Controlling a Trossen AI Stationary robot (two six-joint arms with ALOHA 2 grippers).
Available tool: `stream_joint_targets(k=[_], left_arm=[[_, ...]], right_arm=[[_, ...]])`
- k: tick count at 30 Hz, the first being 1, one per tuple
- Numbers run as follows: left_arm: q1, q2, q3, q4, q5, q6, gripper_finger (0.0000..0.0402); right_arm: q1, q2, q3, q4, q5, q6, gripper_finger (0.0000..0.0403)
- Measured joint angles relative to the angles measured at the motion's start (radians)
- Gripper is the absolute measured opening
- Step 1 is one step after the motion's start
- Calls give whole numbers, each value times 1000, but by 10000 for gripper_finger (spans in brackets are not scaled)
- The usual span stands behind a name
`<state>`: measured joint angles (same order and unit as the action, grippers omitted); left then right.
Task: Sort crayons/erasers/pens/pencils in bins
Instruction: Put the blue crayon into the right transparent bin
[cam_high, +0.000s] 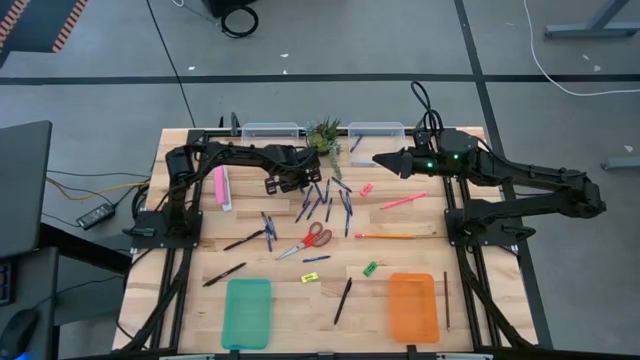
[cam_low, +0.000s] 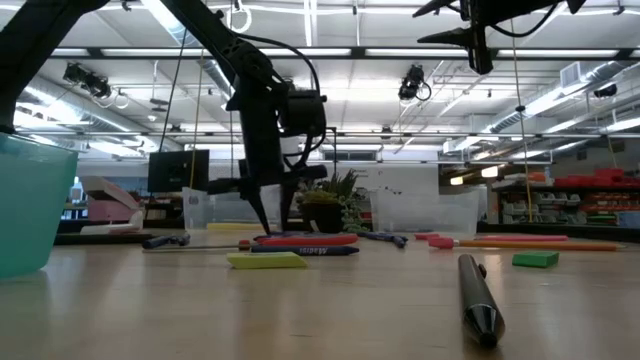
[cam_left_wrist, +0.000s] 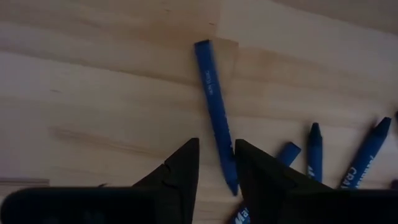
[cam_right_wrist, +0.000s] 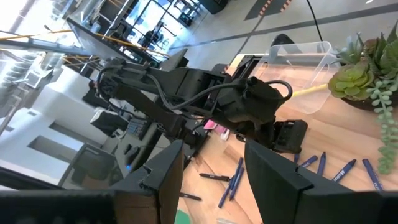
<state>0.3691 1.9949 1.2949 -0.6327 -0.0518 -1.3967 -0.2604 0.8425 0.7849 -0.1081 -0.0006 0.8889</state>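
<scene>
A blue crayon lies flat on the wooden table, apart from several more blue crayons near the plant. My left gripper points down over it, open. Its fingers stand on either side of the crayon's pointed end, just above the table. My right gripper hangs open high over the table's far right, holding nothing. Green, yellow and pink erasers and black pens lie scattered. Two clear bins stand at the far edge. My left gripper comes from above with its fingers across the blue crayon, near its pointed end. The crayon lies close against the inner side of one finger. I cannot tell whether they touch. The crayon rests flat on the table.
Red-handled scissors, a pink stapler, a pink marker and an orange pencil lie mid-table. A potted plant stands between the clear bins. A teal tray and an orange tray sit at the near edge.
</scene>
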Motion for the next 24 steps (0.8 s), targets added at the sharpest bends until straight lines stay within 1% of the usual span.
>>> stream_joint_targets(k=[3, 8, 11, 15, 20, 24], left_arm=[[0, 0, 0, -23, 0, 5, 88], [0, 0, 0, -35, 19, 79, 49], [0, 0, 0, -43, 28, 108, 35], [0, 0, 0, -49, 55, 149, 29], [-3, -3, 1, -45, 114, 156, 37], [-19, -22, -2, -21, 142, 162, 29]], right_arm=[[0, 0, 0, -2, 0, -2, 177], [0, 0, 0, -2, 0, -3, 177], [0, 0, 0, -3, 0, -10, 177], [0, 0, 0, -3, 15, -11, 177], [0, 0, 0, -3, 33, -11, 177], [0, 0, 0, -3, 34, -11, 177]])
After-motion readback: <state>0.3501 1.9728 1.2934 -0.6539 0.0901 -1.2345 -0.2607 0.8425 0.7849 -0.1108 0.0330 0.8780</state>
